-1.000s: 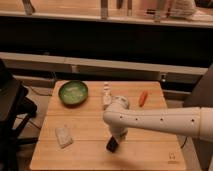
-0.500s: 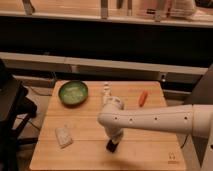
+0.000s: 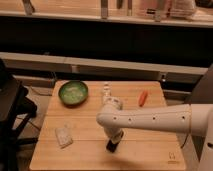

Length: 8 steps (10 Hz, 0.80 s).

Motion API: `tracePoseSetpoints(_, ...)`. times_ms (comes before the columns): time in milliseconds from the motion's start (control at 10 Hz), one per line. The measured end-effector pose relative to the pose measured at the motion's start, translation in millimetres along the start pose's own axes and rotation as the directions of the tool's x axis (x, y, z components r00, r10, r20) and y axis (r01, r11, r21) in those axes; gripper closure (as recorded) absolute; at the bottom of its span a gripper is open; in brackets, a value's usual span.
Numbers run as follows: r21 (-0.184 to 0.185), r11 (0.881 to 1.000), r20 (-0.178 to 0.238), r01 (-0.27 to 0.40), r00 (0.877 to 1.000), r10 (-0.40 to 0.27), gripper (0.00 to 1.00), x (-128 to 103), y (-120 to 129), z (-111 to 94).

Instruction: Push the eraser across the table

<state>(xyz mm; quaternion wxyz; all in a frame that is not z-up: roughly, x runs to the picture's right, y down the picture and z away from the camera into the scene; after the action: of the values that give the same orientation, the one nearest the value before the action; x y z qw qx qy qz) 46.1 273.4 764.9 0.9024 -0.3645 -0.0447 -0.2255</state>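
Note:
The eraser [image 3: 111, 146] is a small black block on the light-wood table [image 3: 150, 150], near the front middle, partly hidden by my gripper. My gripper [image 3: 114, 140] hangs from the white arm [image 3: 150, 119] that reaches in from the right, and it sits right on or against the eraser's top. Only the eraser's lower end shows below the gripper.
A green bowl [image 3: 73, 92] stands at the back left. A small white bottle [image 3: 106, 90] stands at the back middle, and an orange carrot-like thing [image 3: 143, 97] lies at the back right. A pale speckled sponge block [image 3: 63, 136] lies front left. A dark chair [image 3: 12, 115] stands left of the table.
The arm has moved only slightly, and the gripper has moved with it. The black eraser stays under the gripper, in the same place.

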Motion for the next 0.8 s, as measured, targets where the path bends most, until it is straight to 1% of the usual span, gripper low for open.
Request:
tracePoseSetpoints(500,0.003,1.000,0.002,0.001,1.000,-0.001,1.00,-3.6,-2.1,3.1)
tracePoseSetpoints(800,0.005,1.000,0.004,0.003,1.000,-0.003,1.00,-1.6,-3.7,4.6)
